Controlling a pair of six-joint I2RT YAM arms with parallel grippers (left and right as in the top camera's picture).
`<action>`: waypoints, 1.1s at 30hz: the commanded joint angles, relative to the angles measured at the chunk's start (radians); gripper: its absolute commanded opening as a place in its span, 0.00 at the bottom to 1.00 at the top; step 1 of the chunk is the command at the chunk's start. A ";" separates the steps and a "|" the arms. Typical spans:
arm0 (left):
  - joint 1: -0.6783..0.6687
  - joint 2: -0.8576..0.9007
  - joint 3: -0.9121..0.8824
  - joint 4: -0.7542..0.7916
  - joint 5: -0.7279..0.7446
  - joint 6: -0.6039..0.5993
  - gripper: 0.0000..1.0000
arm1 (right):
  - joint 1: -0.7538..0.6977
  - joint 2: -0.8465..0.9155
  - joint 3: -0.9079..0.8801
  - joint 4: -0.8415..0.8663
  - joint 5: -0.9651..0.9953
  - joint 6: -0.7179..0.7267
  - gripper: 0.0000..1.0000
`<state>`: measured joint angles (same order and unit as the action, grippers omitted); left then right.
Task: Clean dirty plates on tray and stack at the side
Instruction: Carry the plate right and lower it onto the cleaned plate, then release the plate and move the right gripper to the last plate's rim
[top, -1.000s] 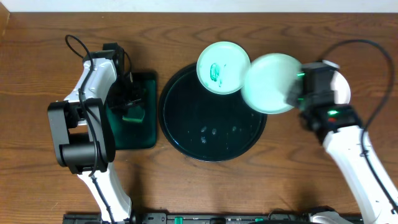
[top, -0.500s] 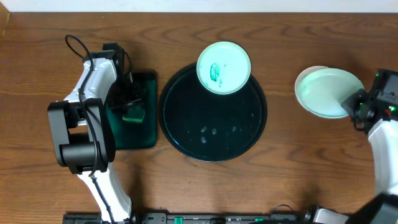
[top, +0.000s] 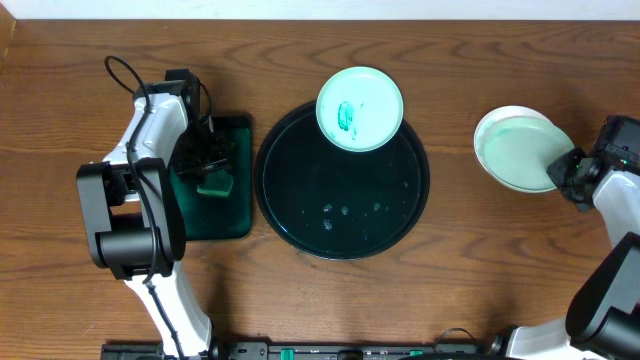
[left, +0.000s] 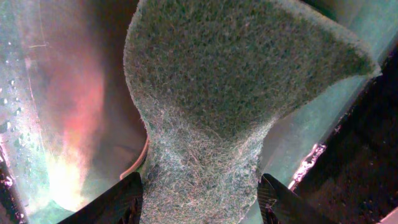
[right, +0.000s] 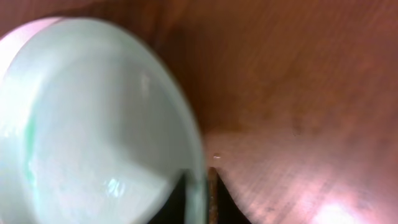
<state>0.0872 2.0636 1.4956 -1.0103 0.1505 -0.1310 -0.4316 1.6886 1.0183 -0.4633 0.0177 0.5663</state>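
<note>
One plate (top: 360, 108) with a teal smear lies at the far rim of the black tray (top: 300, 190). At the right, off the tray, a pale-aqua plate (top: 512, 150) (right: 93, 124) rests on another plate whose white edge (top: 490, 122) shows beneath. My right gripper (top: 568, 172) (right: 198, 193) straddles the top plate's near rim, jaws slightly apart with a thin gap on one side. My left gripper (top: 210, 165) (left: 200, 199) is shut on a green sponge (top: 214, 183) (left: 217, 93), squeezing its middle, over the green tray.
The rectangular dark green tray (top: 235, 215) sits left of the black tray, under my left arm. A few small wet spots (top: 345, 210) lie on the black tray's floor. Bare wooden table (top: 460, 250) lies between the black tray and the stacked plates.
My right gripper carried the pale plate from the black tray's right rim to the right, set it on the other plate and began to open. The left arm has not moved.
</note>
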 joint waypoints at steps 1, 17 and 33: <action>0.000 -0.010 -0.006 -0.006 -0.005 -0.005 0.60 | -0.004 0.004 0.014 0.030 -0.087 -0.001 0.38; 0.000 -0.010 -0.006 -0.006 -0.005 -0.005 0.60 | 0.136 0.004 0.186 -0.180 -0.577 -0.411 0.50; 0.000 -0.010 -0.006 0.002 -0.005 -0.005 0.60 | 0.587 0.013 0.175 -0.075 -0.441 -0.537 0.64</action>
<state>0.0872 2.0636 1.4956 -1.0061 0.1501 -0.1310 0.1097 1.6951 1.1965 -0.5858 -0.5007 0.0555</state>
